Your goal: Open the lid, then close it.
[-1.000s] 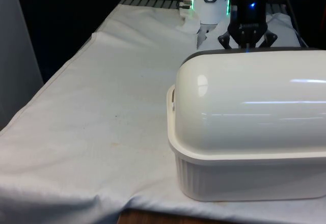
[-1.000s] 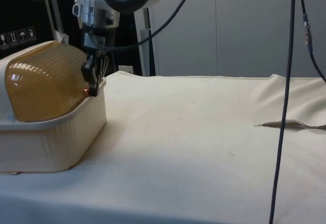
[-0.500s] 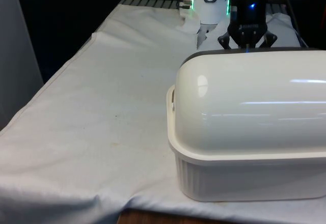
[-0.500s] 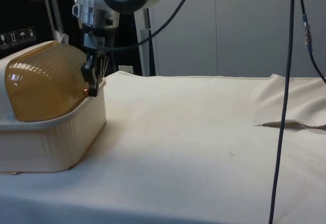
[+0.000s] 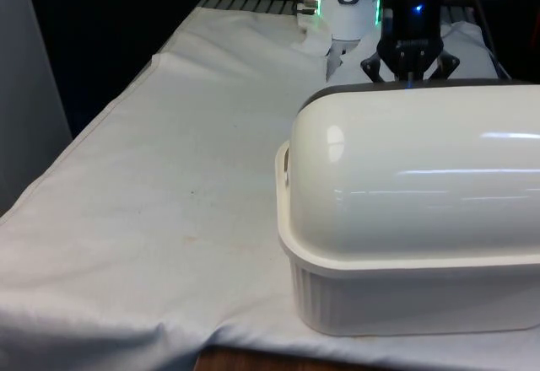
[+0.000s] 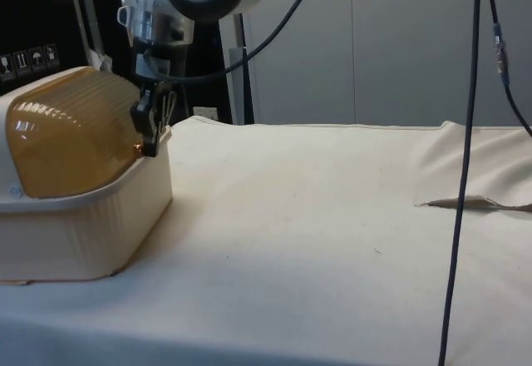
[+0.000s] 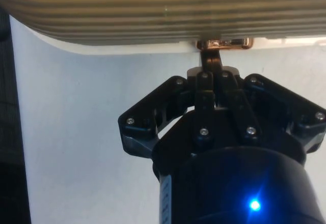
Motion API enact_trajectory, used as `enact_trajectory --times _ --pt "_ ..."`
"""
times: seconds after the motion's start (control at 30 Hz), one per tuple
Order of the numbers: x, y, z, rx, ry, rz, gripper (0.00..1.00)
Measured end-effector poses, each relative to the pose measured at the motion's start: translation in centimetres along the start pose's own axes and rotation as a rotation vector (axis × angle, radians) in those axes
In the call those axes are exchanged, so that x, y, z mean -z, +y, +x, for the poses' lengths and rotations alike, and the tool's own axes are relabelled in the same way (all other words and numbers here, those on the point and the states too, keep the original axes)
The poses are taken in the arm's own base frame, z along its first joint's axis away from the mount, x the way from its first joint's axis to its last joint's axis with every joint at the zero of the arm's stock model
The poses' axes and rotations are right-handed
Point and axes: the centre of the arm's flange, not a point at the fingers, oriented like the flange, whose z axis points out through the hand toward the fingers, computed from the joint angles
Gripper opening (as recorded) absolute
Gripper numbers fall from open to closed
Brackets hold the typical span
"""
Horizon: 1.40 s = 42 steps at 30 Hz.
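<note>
Right now the gripper [image 6: 152,137] sits at the lid's [image 6: 71,129] lower edge, on the bread box's [image 5: 405,295] far side in the front view, fingers [image 7: 210,63] pinched shut on the small copper handle [image 7: 224,44]. The domed lid rises away from the fingers — its long axis runs crosswise — so lifting must roll it up and over.

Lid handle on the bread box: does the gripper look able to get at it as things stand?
Probably yes. The gripper is already at the copper-coloured handle on the lid edge, fingers closed together at it, with nothing between. The side view places it at the bread box rim.
</note>
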Motion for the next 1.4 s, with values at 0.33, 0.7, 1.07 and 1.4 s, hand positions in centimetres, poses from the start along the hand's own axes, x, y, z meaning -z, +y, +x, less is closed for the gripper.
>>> enact_trajectory --times 0.33,0.7,1.07,1.4 --pt "0.8 0.1 0.5 -0.005 0.037 -0.003 0.0" --pt "1.9 0.1 0.9 -0.01 0.065 -0.003 0.0" --pt "3.5 0.1 1.4 -0.012 0.098 -0.003 0.0" --pt "4.7 0.0 2.0 -0.016 0.148 -0.005 0.0"
